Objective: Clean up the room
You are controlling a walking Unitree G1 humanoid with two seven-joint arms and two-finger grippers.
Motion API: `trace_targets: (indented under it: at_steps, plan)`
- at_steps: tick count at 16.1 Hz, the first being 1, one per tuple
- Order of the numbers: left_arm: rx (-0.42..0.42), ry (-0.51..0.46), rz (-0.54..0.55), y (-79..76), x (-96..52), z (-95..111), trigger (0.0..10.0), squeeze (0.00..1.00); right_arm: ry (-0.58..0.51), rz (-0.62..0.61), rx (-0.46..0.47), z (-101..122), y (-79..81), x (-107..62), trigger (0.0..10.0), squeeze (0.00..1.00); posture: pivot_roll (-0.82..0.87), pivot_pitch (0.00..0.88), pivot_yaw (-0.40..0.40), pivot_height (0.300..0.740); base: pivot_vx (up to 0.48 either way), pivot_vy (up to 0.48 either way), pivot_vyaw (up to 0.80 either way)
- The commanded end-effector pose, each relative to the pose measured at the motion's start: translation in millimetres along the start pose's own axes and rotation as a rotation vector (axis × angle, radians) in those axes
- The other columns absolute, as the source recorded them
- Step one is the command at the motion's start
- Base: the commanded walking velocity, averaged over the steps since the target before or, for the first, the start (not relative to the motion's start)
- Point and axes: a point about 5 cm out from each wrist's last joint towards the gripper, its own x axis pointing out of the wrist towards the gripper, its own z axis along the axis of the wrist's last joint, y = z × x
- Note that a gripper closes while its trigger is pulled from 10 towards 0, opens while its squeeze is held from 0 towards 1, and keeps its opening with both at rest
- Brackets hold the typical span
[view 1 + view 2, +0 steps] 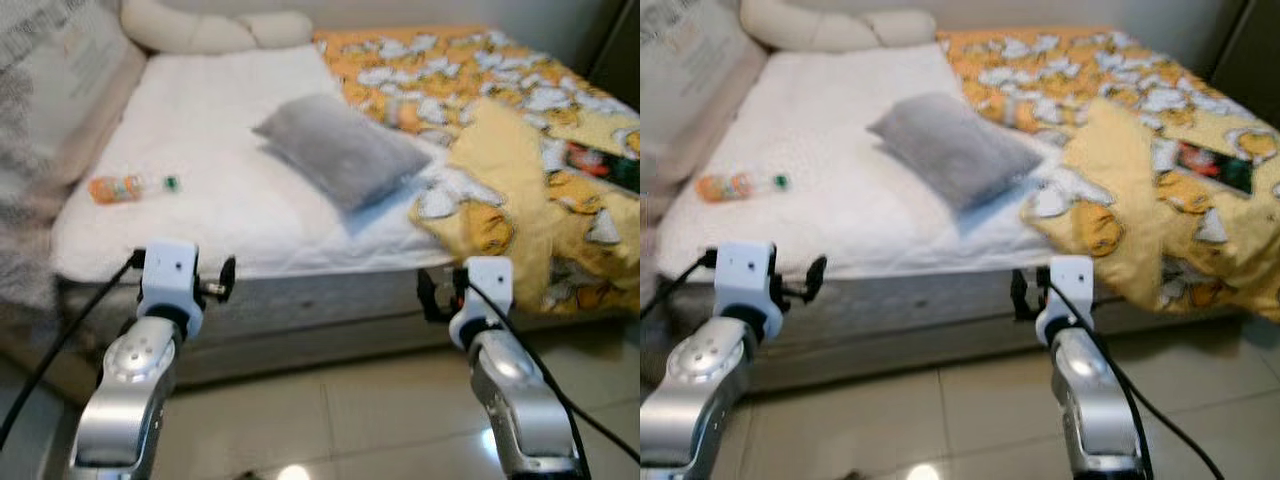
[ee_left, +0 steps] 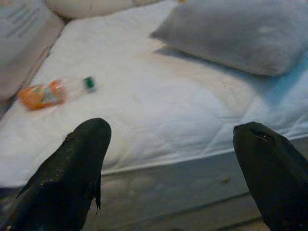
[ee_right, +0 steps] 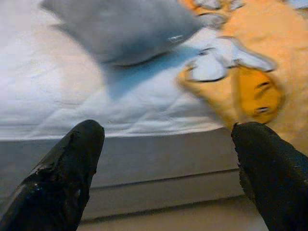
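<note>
Tidying is judged barely begun: bottle [image 1: 128, 186] left lying on the white mattress [image 1: 230, 190] near its left edge, grey pillow [image 1: 340, 148] askew, left gripper [image 2: 173, 159] and right gripper [image 3: 168, 163] held spread, empty, short of the bed.

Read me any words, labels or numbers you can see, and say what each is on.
No text is legible.
Bottle label: orange, print too blurred to read.
Cushion by the bed's head: grey lines of print, too blurred.
Dark item on the yellow blanket: coloured marks, unreadable.
</note>
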Motion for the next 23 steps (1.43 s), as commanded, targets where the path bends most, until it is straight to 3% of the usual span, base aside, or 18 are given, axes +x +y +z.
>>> trace_targets:
  at_steps: [1,9,16,23]
  plan:
    - [0.011,0.003,0.014,3.0,0.0,0,10.0,0.17,-0.023,0.028,0.01,6,6.4,1.3,10.0,0.0,-0.04,0.0,0.006,0.74,0.0,0.416,0.0]
    - [0.013,-0.027,0.044,7.1,2.7,6,10.0,0.18,-0.029,0.032,0.025,8,9.7,3.7,10.0,0.0,-0.03,0.0,0.012,0.74,0.0,0.105,0.0]
    - [0.01,-0.036,0.041,8.2,4.3,9,10.0,0.18,-0.038,0.036,-0.013,12,8.6,6.4,10.0,0.0,-0.03,0.0,0.015,0.74,0.306,0.0,0.0]
    - [-0.008,-0.037,0.052,6.5,6.3,10,10.0,0.18,-0.037,0.07,-0.033,14,10.1,8.6,10.0,0.0,-0.03,0.0,0.013,0.74,0.355,0.0,0.8]
